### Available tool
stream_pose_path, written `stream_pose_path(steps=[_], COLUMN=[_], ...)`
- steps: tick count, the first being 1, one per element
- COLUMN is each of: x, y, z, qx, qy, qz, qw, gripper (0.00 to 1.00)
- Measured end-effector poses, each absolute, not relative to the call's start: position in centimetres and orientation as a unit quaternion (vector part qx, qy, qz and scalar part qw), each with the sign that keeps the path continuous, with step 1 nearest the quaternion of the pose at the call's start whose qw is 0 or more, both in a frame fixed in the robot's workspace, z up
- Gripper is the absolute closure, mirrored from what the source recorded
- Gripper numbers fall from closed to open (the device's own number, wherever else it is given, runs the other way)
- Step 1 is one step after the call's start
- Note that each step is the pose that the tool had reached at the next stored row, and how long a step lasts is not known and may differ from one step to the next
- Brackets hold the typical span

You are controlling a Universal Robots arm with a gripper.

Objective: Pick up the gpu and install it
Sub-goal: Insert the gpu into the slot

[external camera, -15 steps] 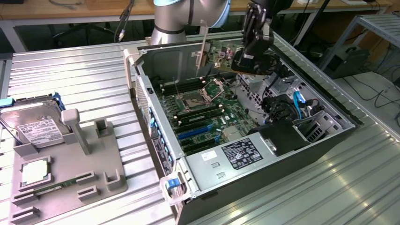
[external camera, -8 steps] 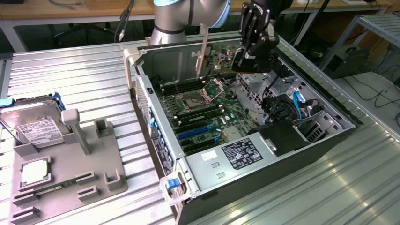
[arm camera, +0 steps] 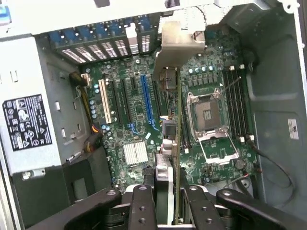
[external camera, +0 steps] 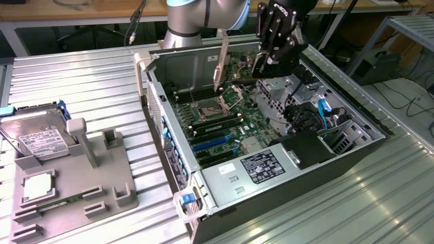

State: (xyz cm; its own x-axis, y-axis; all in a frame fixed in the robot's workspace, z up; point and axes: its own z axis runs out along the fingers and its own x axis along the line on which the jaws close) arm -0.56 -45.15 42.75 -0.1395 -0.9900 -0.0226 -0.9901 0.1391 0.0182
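The jaws are narrow and closed on the gpu (external camera: 241,63), holding it by its two faces, and the gripper (external camera: 271,63) hangs over the far part of the open computer case (external camera: 352,147). The card is in the air, above the motherboard (external camera: 224,122) and not touching it. In the wrist view the gpu (arm camera: 169,143) is seen on its edge, between the long blue slot (arm camera: 146,100) and the open processor socket (arm camera: 206,112). Its silver end bracket (arm camera: 180,43) points to the wall with the slot covers. I cannot tell over which slot it stands.

I think the main danger is bad alignment. If the card's edge is a little beside the slot or tilted, pressing could bend the card or scratch the board. The bracket could also catch on the case wall before the card is seated. The socket beside it looks uncovered, so a sideways drift could harm it. The grip is on a thin board, so the card may turn in the jaws if it meets resistance.

The case lies on its side on a bench (external camera: 81,81) of ribbed, shiny metal. On the exterior view's left, a grey holder (external camera: 74,178) carries a hard drive (external camera: 37,137). Behind are wooden desks (external camera: 68,10), and on the right cables lie on the floor (external camera: 400,96).
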Motion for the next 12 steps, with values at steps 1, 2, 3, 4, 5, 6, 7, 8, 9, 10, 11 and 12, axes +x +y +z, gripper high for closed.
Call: stream_pose_path(steps=[1,2,3,4,5,6,7,8,9,10,11,12], x=[-0.56,-0.56,-0.56,-0.57,-0.57,-0.57,-0.57,-0.57,-0.56,-0.56,-0.56,-0.56], y=[-45.15,-45.15,-45.15,-45.15,-45.15,-45.15,-45.15,-45.15,-45.15,-45.15,-45.15,-45.15], z=[42.75,42.74,42.74,42.74,42.74,42.74,42.74,42.74,42.74,42.74,42.71,42.61], qx=[-0.668,-0.675,-0.681,-0.688,-0.694,-0.696,-0.696,-0.696,-0.696,-0.696,-0.696,-0.696], qy=[0.744,0.737,0.732,0.725,0.72,0.718,0.718,0.718,0.718,0.718,0.718,0.718], qz=[0.014,0.014,0.014,0.014,0.014,0.014,0.014,0.014,0.014,0.014,0.014,0.014], qw=[0.002,0.002,0.002,0.002,0.002,0.002,0.002,0.002,0.002,0.002,0.002,0.002], gripper=[0.72,0.72,0.72,0.72,0.72,0.72,0.72,0.72,0.72,0.72,0.72,0.72])
